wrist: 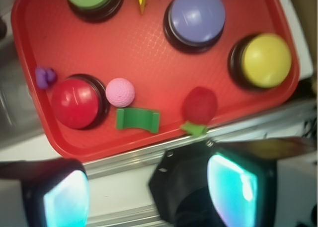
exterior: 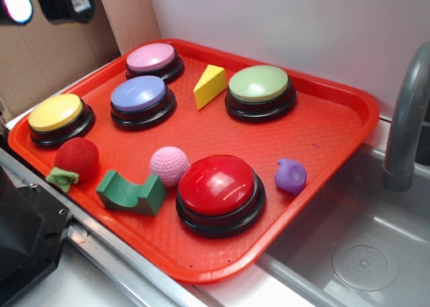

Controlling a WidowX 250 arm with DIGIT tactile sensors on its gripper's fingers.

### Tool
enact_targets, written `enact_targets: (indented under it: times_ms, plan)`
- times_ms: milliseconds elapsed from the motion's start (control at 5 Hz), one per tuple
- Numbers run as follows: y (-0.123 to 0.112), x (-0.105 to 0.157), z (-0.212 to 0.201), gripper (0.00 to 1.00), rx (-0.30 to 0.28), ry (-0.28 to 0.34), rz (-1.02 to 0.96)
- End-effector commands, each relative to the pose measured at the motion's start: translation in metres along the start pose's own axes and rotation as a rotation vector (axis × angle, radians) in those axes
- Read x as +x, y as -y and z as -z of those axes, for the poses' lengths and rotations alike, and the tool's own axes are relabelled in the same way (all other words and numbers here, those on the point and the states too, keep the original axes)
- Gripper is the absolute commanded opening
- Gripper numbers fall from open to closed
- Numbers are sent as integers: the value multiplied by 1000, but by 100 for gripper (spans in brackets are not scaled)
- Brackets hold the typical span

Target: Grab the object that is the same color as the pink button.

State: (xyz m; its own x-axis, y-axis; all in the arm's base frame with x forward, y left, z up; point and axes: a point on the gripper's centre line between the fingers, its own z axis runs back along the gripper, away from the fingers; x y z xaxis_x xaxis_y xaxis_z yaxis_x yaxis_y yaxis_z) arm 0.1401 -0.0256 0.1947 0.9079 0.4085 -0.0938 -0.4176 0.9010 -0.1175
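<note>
One target only: pink ball point(wrist: 120, 92) sits well ahead of the gripper point(wrist: 149, 192), fingers wide apart, empty; approach next.

Exterior view: high, off tray's point(exterior: 349, 129) near corner, looking down at slant across whole tray toward white wall; sink point(exterior: 363, 253) lower right, faucet point(exterior: 406, 119) at right edge. Medium distance.

Wrist view: high above, looking almost straight down, tray seen flipped relative to exterior view; pincer fingers point(wrist: 238, 187) fill bottom, blurred, very near lens.

Shared: tray with red button point(exterior: 216, 185) point(wrist: 75, 103), pink ball point(exterior: 169, 165) point(wrist: 120, 92), green block point(exterior: 131, 193) point(wrist: 138, 119), yellow button point(exterior: 56, 113) point(wrist: 266, 60). Pink button point(exterior: 152, 58) only in exterior view.
</note>
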Motion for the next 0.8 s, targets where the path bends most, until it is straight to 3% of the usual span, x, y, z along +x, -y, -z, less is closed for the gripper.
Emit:
enact_targets:
  times_ms: [0, 200, 600]
  plan:
    - [17, 40, 47, 100, -90, 61, -488]
    - [24, 55, 74, 100, -115, 113, -630]
    - [32, 65, 124, 100, -36, 155, -625]
